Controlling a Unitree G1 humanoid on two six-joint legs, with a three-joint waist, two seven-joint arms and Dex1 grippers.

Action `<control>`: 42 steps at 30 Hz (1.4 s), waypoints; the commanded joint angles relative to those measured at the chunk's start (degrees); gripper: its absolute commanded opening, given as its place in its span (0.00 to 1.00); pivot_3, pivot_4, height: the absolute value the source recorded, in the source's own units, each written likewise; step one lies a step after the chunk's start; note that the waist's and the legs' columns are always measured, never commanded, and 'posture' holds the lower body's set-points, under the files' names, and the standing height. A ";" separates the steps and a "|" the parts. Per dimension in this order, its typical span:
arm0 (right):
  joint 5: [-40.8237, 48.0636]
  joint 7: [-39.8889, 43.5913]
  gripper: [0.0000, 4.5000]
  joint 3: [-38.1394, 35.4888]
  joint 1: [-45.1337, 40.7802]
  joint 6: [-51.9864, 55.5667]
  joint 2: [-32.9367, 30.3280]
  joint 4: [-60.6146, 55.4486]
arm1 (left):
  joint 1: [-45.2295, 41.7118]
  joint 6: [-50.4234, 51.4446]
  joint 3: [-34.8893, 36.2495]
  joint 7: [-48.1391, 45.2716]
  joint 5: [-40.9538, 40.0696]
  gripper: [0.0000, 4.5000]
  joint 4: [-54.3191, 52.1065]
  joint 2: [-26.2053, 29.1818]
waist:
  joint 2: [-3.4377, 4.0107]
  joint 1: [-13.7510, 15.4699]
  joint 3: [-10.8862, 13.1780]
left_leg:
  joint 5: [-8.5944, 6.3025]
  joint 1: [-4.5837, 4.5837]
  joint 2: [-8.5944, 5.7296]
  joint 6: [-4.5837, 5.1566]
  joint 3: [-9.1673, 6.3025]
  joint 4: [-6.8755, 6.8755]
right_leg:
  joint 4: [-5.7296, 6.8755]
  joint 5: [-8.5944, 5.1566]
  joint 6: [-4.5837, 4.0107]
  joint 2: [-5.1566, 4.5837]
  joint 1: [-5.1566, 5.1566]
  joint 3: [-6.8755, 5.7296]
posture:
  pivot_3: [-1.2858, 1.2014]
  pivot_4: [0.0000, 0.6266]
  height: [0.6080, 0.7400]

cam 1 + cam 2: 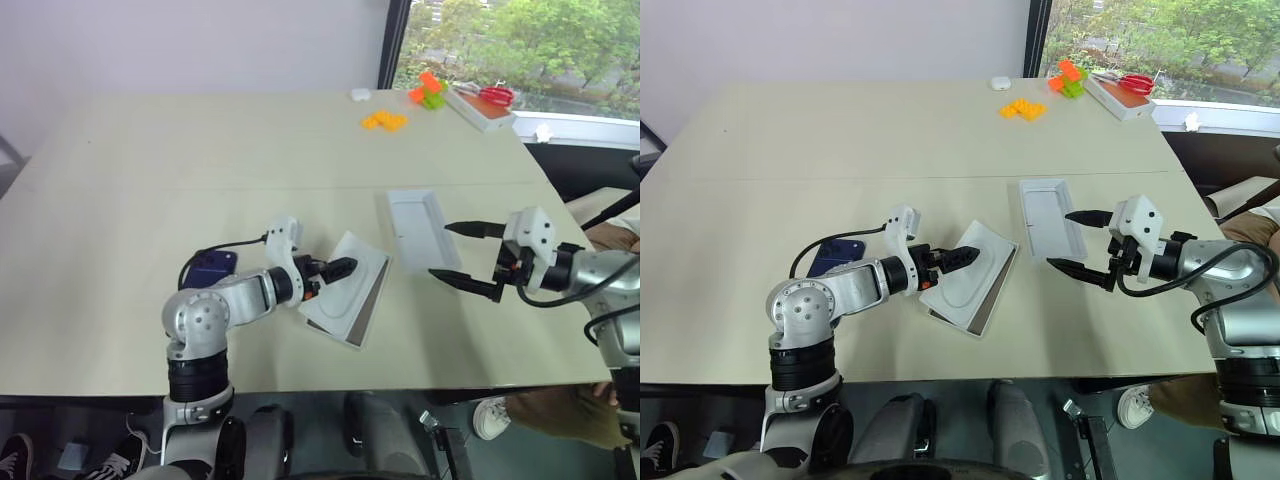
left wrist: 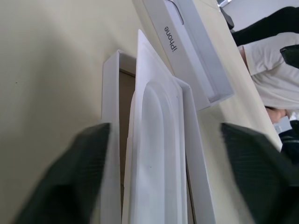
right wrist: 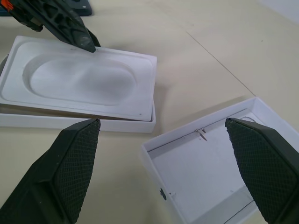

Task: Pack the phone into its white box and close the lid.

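Phone: slim dark navy-blue smartphone [image 1: 835, 257] flat on beige worktop [image 1: 840, 140].
Box: shallow white cardboard tray [image 3: 79, 122], oval-recess white insert [image 3: 79, 81] tilted atop.
Lid: white cardboard cover [image 1: 1050, 217], inside up; left wrist view shows "iPhone" lettering on its side.
Left hand [image 1: 962, 257]: spread wide, empty.
Right hand [image 1: 1080, 242]: spread wide, empty.

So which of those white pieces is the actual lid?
Find the right gripper, near the table's right side. The lid lies open side up just beyond its fingers, plain white inside. The white box, by the left gripper, carries an insert with an oval recess.
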 commanded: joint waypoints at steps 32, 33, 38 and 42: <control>-0.94 -0.43 1.00 0.08 -1.97 -3.16 1.21 2.41 | 0.26 5.89 -4.82 -8.89 -3.66 0.60 -5.10 9.36 | 0.00 -0.07 0.01 | 0.00 0.00 0.00 0.00 -0.02 0.00 | 0.00 -0.08 -0.16 -0.03 0.00 -0.01 | 0.52 0.24 1.00; -0.97 -0.41 1.00 0.10 -1.92 -3.19 1.18 2.37 | 0.41 5.58 -5.38 -8.93 -3.21 0.60 -5.28 9.92 | 0.00 -0.09 0.01 | 0.00 0.00 0.01 0.00 -0.02 0.00 | 0.00 -0.08 -0.16 -0.01 0.00 -0.01 | 0.52 0.24 1.00; -0.90 -0.28 1.00 -0.04 -1.90 -3.31 1.11 2.79 | -1.01 6.40 -2.72 -10.37 -5.79 0.60 -6.54 11.14 | 0.00 -0.02 0.01 | 0.00 -0.01 0.01 0.00 -0.03 -0.01 | 0.00 -0.07 -0.17 -0.02 0.00 -0.01 | 0.52 0.24 1.00; -1.05 -0.39 1.00 0.23 -2.08 -3.49 1.30 2.93 | -1.14 6.31 -1.84 -10.85 -5.93 0.60 -6.87 12.37 | 0.00 -0.06 0.01 | 0.00 0.00 0.01 0.00 -0.03 -0.01 | -0.01 -0.08 -0.16 -0.03 0.00 -0.01 | 0.52 0.24 1.00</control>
